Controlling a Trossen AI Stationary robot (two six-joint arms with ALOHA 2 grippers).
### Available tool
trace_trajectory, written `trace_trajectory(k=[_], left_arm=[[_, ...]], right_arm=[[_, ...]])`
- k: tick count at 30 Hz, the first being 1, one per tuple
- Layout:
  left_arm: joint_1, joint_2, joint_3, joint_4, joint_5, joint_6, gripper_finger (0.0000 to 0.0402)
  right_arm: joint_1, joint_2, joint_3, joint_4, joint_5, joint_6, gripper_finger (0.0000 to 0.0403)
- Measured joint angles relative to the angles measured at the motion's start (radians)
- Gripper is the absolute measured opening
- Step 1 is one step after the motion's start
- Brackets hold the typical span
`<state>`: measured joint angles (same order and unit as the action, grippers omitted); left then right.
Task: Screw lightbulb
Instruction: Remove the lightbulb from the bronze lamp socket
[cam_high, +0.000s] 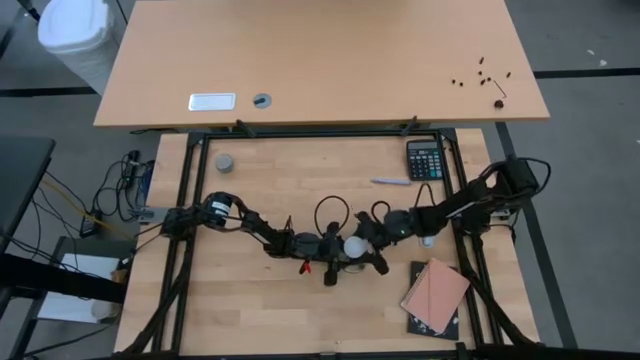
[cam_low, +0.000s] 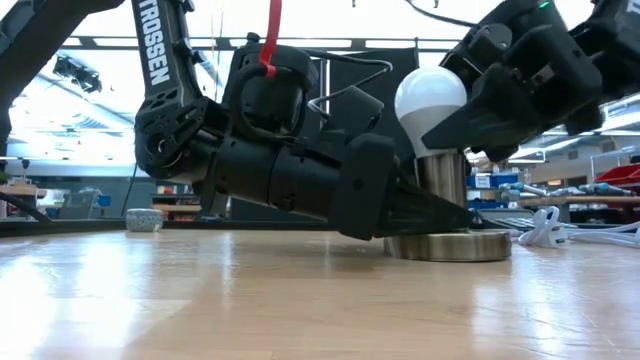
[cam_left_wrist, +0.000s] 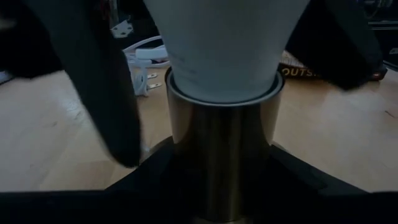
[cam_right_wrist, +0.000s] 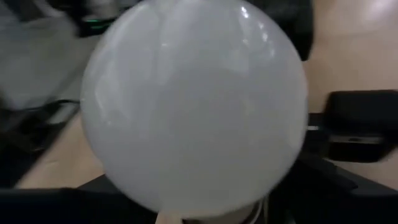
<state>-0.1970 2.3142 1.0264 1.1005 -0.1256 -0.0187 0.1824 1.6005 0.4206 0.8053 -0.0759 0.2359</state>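
Note:
The white lightbulb (cam_low: 430, 97) stands upright in the silvery socket stem (cam_low: 445, 180) of a round disc base (cam_low: 450, 246) in the middle of the table. My left gripper (cam_low: 430, 215) comes in low from the table's left and is shut on the stem. My right gripper (cam_low: 462, 105) reaches in from the right, slanting down. It stands open around the bulb's globe (cam_right_wrist: 193, 106). In the left wrist view its fingers (cam_left_wrist: 93, 81) flank the bulb's neck (cam_left_wrist: 224, 50), with a gap showing on one side. My left gripper pinches the socket stem (cam_left_wrist: 221, 149) between its two fingers, low on the stem, just above the disc base. The fingers come in nearly level from the table's left. The base rests flat on the table, and stem and bulb stand upright.
A calculator (cam_high: 425, 158) and a pen (cam_high: 390, 181) lie at the far right. Notebooks (cam_high: 435, 295) lie at the near right. A small grey cap (cam_high: 224, 161) sits at the far left. The base's white cord and plug (cam_low: 545, 228) lie to the right of it.

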Motion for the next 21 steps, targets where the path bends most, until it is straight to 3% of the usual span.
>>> trace_trajectory(k=[5,9,13,21], left_arm=[[0.0,0.0,0.0,-0.001,-0.015,-0.007,0.0188],[0.0,0.0,0.0,-0.001,-0.019,-0.009,0.0188],[0.001,0.0,0.0,0.0,-0.025,-0.015,0.0188],[0.002,0.0,0.0,0.0,-0.032,-0.035,0.0188]], right_arm=[[0.137,0.0,0.0,-0.006,0.365,-0.009,0.0285],[0.214,0.0,0.0,-0.002,0.551,0.022,0.0285],[0.251,0.0,0.0,0.004,0.64,0.097,0.0287],[0.282,0.0,0.026,0.002,0.706,0.178,0.0287]])
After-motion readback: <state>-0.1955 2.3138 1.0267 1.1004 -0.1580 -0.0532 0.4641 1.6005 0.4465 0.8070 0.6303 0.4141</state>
